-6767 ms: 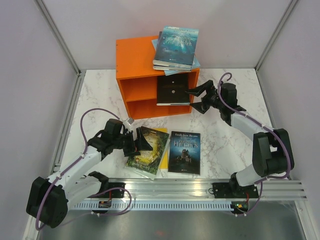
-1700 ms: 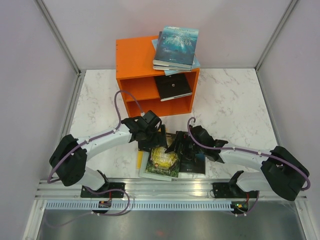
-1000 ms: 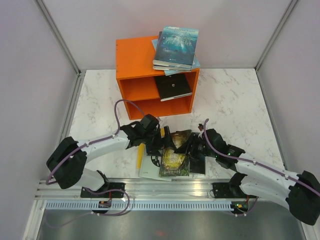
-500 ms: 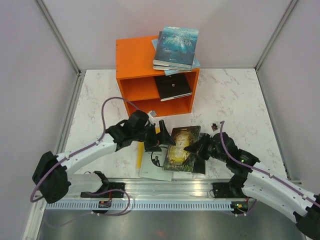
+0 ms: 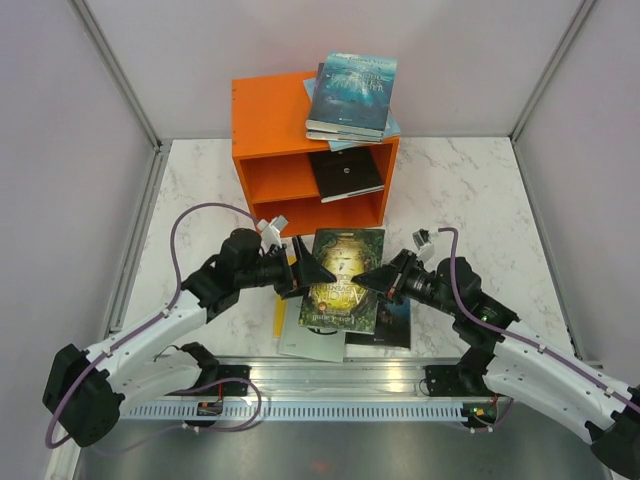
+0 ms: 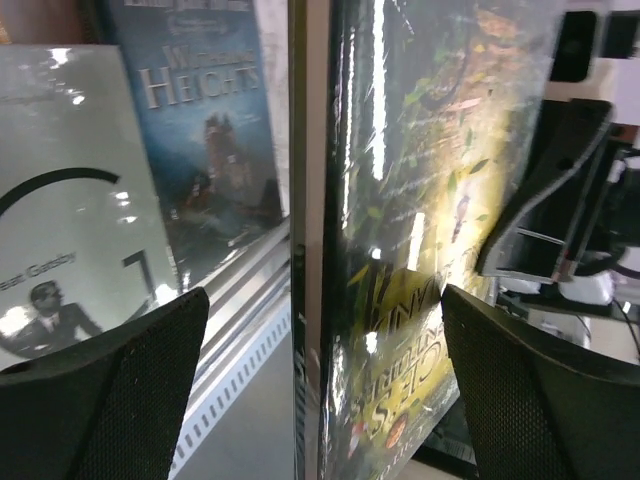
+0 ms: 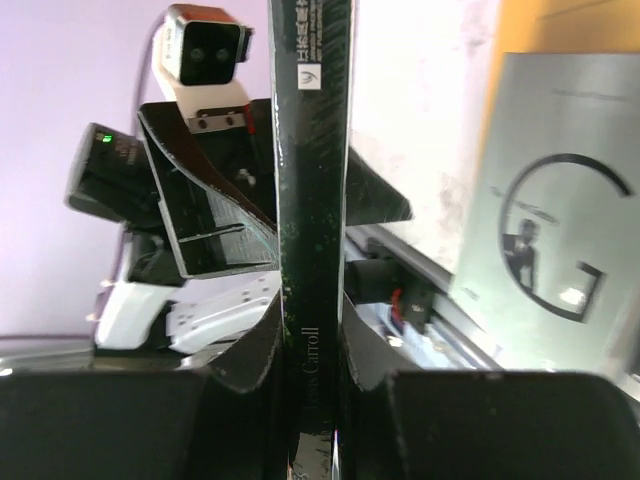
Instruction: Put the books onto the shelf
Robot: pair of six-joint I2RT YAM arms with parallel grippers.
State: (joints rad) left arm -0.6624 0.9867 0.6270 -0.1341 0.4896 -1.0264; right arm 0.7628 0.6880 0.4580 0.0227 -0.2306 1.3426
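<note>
My right gripper (image 5: 372,279) is shut on the spine of a green-gold book (image 5: 340,278), holding it tilted above the table in front of the orange shelf (image 5: 268,125). The right wrist view shows both fingers (image 7: 262,352) pressed on that dark spine (image 7: 310,150). Opposite, my left gripper (image 5: 300,274) stands wide open, and the book's free edge (image 6: 430,230) reaches between its fingers (image 6: 100,390) without being gripped. Under it a white-grey book (image 5: 312,338), a dark blue book (image 5: 392,322) and a yellow book (image 5: 281,312) lie on the table.
A stack of teal and light blue books (image 5: 352,92) lies on the shelf's top at the right. A black book (image 5: 347,173) lies in the upper compartment; the lower compartment (image 5: 320,212) holds nothing. Grey walls enclose the marble table (image 5: 470,190).
My right gripper has closed on the green-gold book and lifted it off the pile. My left arm has risen and moved slightly to the right, its gripper still open.
</note>
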